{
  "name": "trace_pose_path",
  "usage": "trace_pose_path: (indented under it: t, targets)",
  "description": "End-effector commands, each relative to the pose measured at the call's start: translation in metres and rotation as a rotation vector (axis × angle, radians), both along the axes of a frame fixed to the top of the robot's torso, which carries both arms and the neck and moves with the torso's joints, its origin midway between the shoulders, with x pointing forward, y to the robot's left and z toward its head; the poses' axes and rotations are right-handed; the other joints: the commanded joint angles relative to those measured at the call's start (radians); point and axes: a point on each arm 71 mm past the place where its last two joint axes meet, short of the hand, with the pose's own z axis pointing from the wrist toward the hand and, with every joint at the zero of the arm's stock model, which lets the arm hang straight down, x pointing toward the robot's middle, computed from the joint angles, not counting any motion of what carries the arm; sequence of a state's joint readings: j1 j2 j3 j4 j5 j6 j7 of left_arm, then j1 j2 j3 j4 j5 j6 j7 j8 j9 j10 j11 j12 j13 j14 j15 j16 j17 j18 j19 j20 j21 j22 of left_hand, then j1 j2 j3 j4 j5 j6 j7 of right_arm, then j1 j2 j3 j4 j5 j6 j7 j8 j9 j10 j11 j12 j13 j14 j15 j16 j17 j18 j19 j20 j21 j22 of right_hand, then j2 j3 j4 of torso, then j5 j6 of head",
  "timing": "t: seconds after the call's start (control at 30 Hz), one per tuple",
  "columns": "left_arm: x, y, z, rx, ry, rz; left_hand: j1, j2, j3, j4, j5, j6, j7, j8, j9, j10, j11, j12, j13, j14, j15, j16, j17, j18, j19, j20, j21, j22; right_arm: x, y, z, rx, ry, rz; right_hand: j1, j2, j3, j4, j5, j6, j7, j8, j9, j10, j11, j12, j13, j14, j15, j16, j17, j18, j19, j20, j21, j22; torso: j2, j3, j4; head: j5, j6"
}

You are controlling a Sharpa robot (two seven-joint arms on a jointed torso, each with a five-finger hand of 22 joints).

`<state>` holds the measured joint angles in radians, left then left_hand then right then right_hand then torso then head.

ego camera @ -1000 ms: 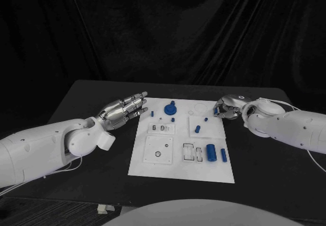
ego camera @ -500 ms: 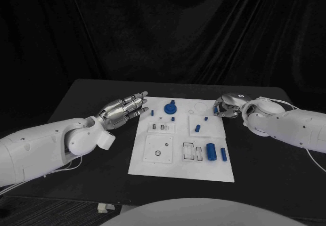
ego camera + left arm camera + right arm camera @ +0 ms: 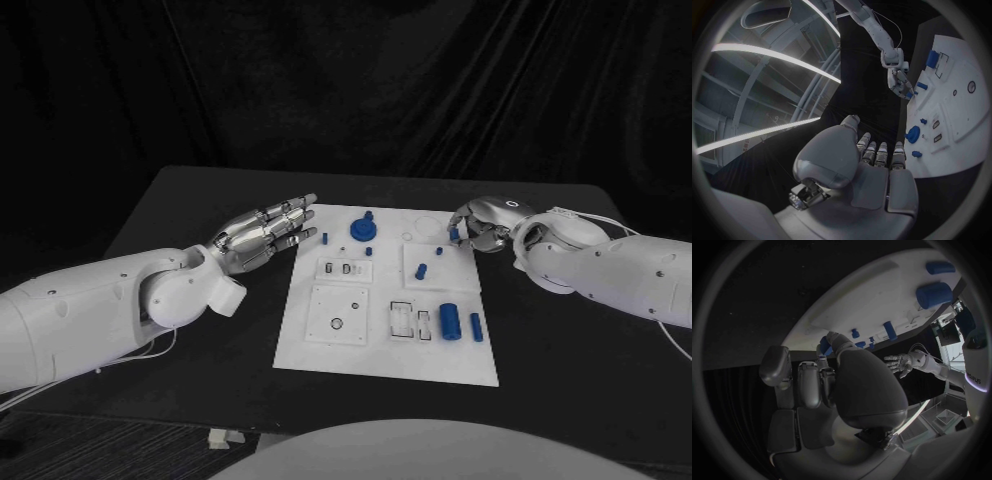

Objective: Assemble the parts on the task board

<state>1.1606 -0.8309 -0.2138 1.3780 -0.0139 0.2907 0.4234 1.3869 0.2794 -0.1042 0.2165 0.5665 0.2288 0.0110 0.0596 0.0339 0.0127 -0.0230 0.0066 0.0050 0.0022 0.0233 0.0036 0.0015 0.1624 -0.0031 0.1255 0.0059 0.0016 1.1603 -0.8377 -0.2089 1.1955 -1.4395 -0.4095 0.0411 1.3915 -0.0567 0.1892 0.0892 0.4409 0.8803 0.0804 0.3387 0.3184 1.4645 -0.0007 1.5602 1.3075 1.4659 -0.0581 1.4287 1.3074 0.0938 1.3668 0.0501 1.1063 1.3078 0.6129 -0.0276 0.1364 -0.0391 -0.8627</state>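
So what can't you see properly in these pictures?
- Head view: whether the right robot hand holds a blue piece; its own curled fingers cover the spot at the white board's far right corner.
- Right wrist view: the same spot, hidden behind the robot hand's palm.
- Head view: the shapes of the small blue pieces; too small to tell.
- Left wrist view: part of the board, cut off by the circle's rim.

Task board (image 3: 339,355): white rectangular plate, lying flat mid-table. Blue parts sitting on it: round knobbed piece (image 3: 362,232) at far edge; lying cylinder (image 3: 450,322) and slim bar (image 3: 475,327) nearer its right side.
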Motion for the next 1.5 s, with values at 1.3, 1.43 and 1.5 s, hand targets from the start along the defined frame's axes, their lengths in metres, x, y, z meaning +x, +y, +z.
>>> trace_pose_path:
  t: [1.3, 1.43, 1.5]
  targets:
    - [0.001, -0.011, -0.001, -0.011, 0.007, -0.030, 0.007, 0.002, 0.001, -0.010, 0.007, 0.003, 0.006, 0.004, 0.001, 0.003, 0.008, 0.000, 0.002, -0.002, 0.008, -0.004, -0.002, 0.010, 0.003, 0.007, -0.006, -0.002, -0.016, 0.166, -0.007, 0.074, 0.141, 0.262, -0.008, -0.013, 0.021, -0.002, 0.024, -0.035, 0.031, 0.003, 0.024, 0.068, 0.026, -0.014, 0.229, 0.040, 0.019, -0.009, 0.124, 0.009, -0.024, 0.016, -0.048, 0.098, -0.002, 0.0005, 0.0028, 0.005, -0.010]
    - [0.001, -0.011, -0.001, -0.010, 0.007, -0.030, 0.007, 0.002, 0.001, -0.010, 0.007, 0.003, 0.006, 0.004, 0.001, 0.003, 0.008, 0.000, 0.002, -0.002, 0.008, -0.004, -0.002, 0.010, 0.003, 0.007, -0.006, -0.002, -0.015, 0.167, -0.010, 0.067, 0.150, 0.255, -0.011, -0.014, 0.021, -0.001, 0.020, -0.037, 0.032, 0.002, 0.024, 0.066, 0.029, -0.016, 0.228, 0.039, 0.021, -0.011, 0.122, 0.010, -0.026, 0.017, -0.054, 0.097, -0.002, 0.0001, 0.0021, 0.006, -0.010]
    - [0.001, -0.011, -0.001, -0.010, 0.008, -0.030, 0.007, 0.002, 0.001, -0.010, 0.007, 0.003, 0.006, 0.004, 0.001, 0.003, 0.008, 0.000, 0.002, -0.002, 0.008, -0.004, -0.002, 0.010, 0.003, 0.007, -0.006, -0.002, -0.015, 0.168, -0.011, 0.064, 0.155, 0.253, -0.012, -0.014, 0.022, -0.001, 0.018, -0.039, 0.033, 0.001, 0.023, 0.064, 0.029, -0.017, 0.226, 0.038, 0.022, -0.013, 0.121, 0.011, -0.028, 0.018, -0.058, 0.095, -0.002, 0.0001, 0.0018, 0.006, -0.010]
